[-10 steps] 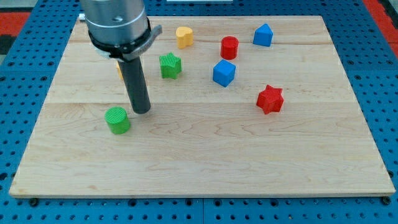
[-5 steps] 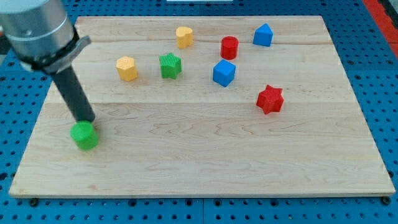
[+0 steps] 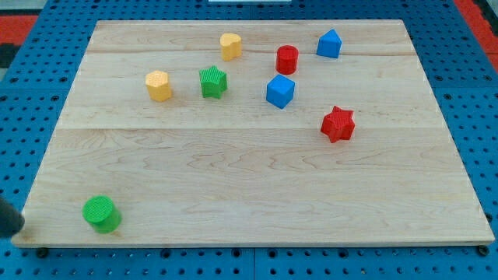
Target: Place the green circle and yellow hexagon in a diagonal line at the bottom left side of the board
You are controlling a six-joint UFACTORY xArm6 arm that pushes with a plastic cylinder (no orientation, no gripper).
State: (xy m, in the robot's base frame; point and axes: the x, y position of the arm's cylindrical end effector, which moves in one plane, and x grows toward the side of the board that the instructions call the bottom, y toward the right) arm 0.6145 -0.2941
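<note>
The green circle (image 3: 101,214) lies near the bottom left corner of the wooden board (image 3: 257,183). The yellow hexagon (image 3: 159,85) sits at the upper left of the board, far above the green circle. A dark blurred part of my rod (image 3: 9,219) shows at the view's left edge, off the board and left of the green circle. Its very tip cannot be made out.
A green star (image 3: 212,81) stands just right of the yellow hexagon. A yellow heart (image 3: 229,46), a red cylinder (image 3: 287,59) and a blue block (image 3: 330,43) are near the top. A blue cube (image 3: 280,91) and a red star (image 3: 338,124) are right of centre.
The green circle has slid down and left to the bottom left corner. The rod has swung off the board to the view's left edge. The other blocks have not moved.
</note>
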